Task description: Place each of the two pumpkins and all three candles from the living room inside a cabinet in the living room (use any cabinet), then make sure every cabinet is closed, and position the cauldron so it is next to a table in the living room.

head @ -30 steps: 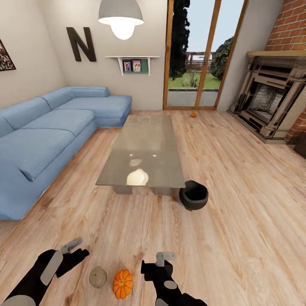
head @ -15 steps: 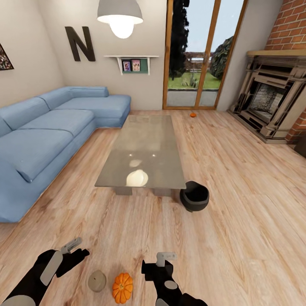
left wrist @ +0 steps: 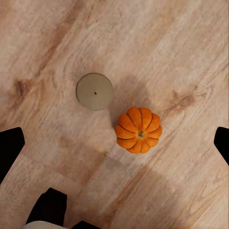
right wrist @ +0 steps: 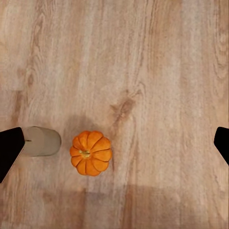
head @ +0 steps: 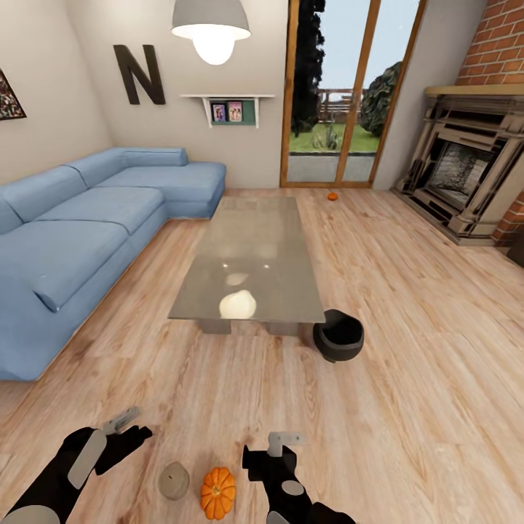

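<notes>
On the wood floor just in front of me sits a bright-orange ribbed pumpkin [head: 218, 493] [left wrist: 138, 130] [right wrist: 90, 152], with a stubby tan candle [head: 174, 481] [left wrist: 94, 91] [right wrist: 43, 141] upright beside it, apart from it. My left gripper [head: 129, 429] hangs open above and to their left. My right gripper [head: 268, 450] hangs open to their right, holding nothing. A second pumpkin [head: 332, 196] lies far off by the glass door. The black cauldron [head: 339, 335] stands at the near right corner of the grey glass table [head: 251, 255]. The cabinet is out of view.
A blue corner sofa [head: 80, 233] runs along the left wall. A fireplace [head: 466, 171] in a brick wall stands at the right. Open wood floor lies between me and the table and along the table's right side.
The whole view has shifted a little: the floor pumpkin and candle now show lower and slightly further right. Both arms keep their pose, grippers still open.
</notes>
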Controlling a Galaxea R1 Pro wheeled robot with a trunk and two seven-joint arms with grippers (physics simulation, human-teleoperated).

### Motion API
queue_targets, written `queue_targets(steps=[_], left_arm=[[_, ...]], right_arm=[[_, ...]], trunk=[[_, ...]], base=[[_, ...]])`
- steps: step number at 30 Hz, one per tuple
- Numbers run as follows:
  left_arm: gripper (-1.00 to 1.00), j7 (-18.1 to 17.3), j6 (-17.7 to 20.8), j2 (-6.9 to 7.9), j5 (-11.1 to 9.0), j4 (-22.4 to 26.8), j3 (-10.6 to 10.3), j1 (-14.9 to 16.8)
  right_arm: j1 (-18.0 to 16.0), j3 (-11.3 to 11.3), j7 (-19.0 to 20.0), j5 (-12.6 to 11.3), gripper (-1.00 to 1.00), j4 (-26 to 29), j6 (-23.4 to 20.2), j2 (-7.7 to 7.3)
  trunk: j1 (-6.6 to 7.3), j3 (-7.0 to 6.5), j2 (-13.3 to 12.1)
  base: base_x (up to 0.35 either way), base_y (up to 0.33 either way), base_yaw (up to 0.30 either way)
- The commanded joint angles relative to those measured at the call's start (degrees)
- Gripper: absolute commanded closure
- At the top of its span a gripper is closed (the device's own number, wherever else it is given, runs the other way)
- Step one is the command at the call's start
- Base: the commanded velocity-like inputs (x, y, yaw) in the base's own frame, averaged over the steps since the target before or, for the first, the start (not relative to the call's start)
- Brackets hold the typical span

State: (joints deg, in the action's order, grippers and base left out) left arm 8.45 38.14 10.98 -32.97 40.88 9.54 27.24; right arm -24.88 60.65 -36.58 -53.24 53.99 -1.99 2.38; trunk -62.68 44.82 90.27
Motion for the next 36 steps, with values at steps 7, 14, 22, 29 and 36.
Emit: queue_targets(steps=[7,14,22,29,36], left_arm=[[-1.0,0.4,0.2,0.01,-0.5,0.1,0.0,0.0],[-1.0,0.4,-3.6,-0.12,-0.1,0.1,-0.3,0.0],[-1.0,0.4,-4.2,-0.23,0.1,0.1,-0.7,0.0],[-1.0,0.4,-4.2,-0.27,0.0,0.1,-0.8,0.0],[-1.0,0.4,-4.2,-0.18,-0.1,0.5,-0.5,0.0]], right_arm=[[-0.1,-0.1,0.3,-0.1,-1.0,2.9,-2.3,0.16],[-0.2,-22.5,0.0,-0.6,-1.0,11.7,-28.3,0.57],[-0.3,-32.7,-0.4,-0.7,-1.0,13.1,-36.8,0.16],[-0.4,-33.6,-0.9,-0.9,-1.0,13.7,-37.7,0.0],[-0.4,-37.4,-1.1,-1.2,-1.0,19.7,-42.7,0.01]], trunk=[[0.0,0.05,0.0],[0.0,0.05,0.0],[0.0,0.05,0.0],[0.0,0.05,0.0],[-0.22,0.23,0.4]], base=[[0.005,0.279,0.0],[0.007,0.054,0.0],[0.0,0.002,0.0],[0.0,0.0,0.0],[0.0,0.0,0.0]])
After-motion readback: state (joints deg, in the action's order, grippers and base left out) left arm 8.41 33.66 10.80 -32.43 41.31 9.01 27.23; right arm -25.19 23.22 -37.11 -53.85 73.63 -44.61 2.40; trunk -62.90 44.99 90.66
